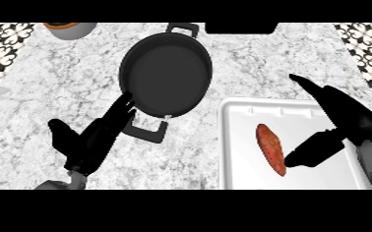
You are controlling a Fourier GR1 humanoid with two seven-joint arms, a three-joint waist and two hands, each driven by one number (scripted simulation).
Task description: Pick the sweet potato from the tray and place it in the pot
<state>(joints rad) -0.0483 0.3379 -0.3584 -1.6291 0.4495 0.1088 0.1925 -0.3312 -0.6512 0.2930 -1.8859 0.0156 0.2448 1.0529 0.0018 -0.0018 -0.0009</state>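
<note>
Left robot hand: matte black throughout, long slim fingers, shorter stubby thumb set off to one side, broad flat palm. Sliver of grey forearm at wrist, near lower edge. Right robot hand: same matte black, tapered pointed fingers, thick rounded thumb. Forearm there just a grey sliver, at right edge. No markings, screws or cables discernible on either; surfaces plain, near-silhouette, little shading.
</note>
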